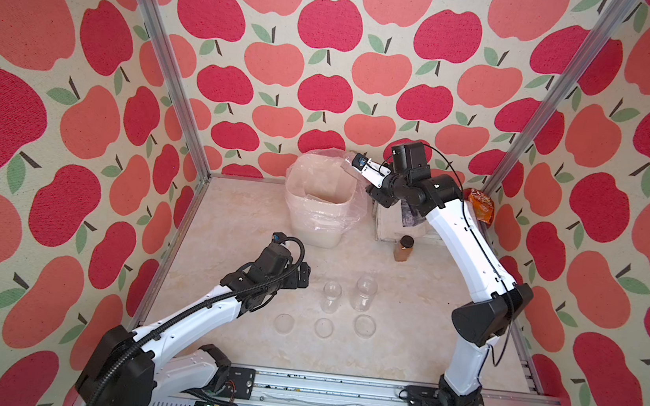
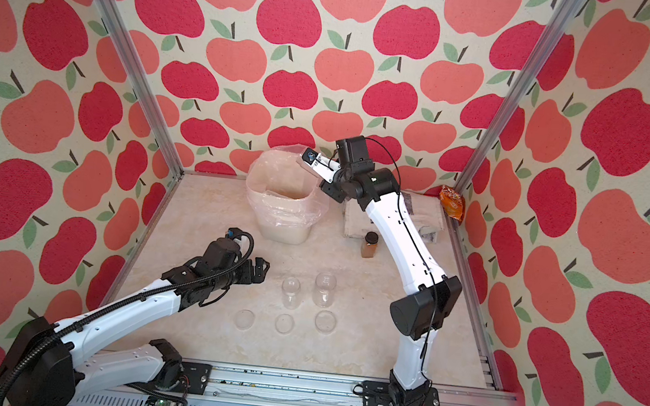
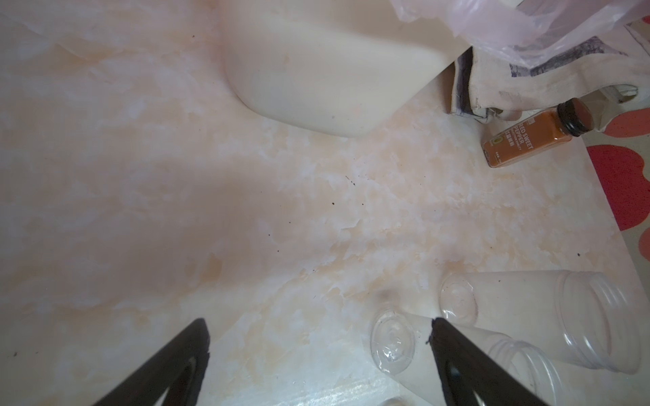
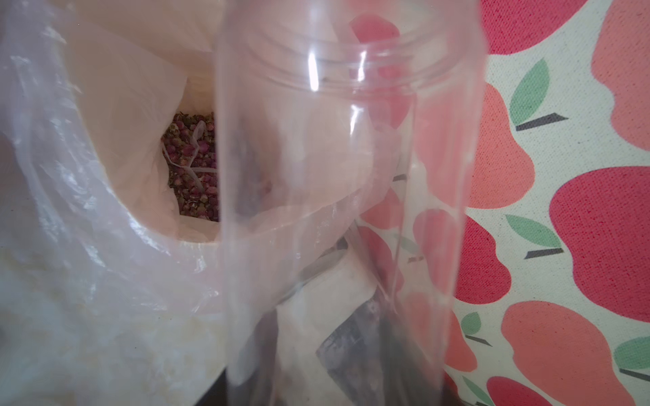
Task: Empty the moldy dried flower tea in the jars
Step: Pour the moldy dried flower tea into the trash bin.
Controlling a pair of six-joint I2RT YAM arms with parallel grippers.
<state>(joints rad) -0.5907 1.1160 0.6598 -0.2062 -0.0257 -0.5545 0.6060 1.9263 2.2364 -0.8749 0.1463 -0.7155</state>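
My right gripper (image 1: 360, 166) is shut on a clear jar (image 1: 349, 162), tilted with its mouth over the right rim of the white bin (image 1: 312, 231). In the right wrist view this jar (image 4: 351, 175) looks empty, and its walls hide my fingers. Dried flower tea (image 4: 191, 165) lies at the bottom of the lined bin (image 4: 116, 116). Two more jars (image 1: 331, 295) (image 1: 365, 292) stand upright on the table without lids and look empty. My left gripper (image 1: 302, 276) hangs open just left of them, holding nothing. In the left wrist view the jars (image 3: 394, 337) (image 3: 527, 316) sit beside one finger (image 3: 453, 355).
Three clear round lids (image 1: 284, 323) (image 1: 323, 327) (image 1: 364, 325) lie in a row in front of the jars. An amber jar with a black cap (image 1: 404, 248) stands right of the bin, by a white cloth (image 1: 389, 225). An orange packet (image 1: 481, 206) sits in the back right corner.
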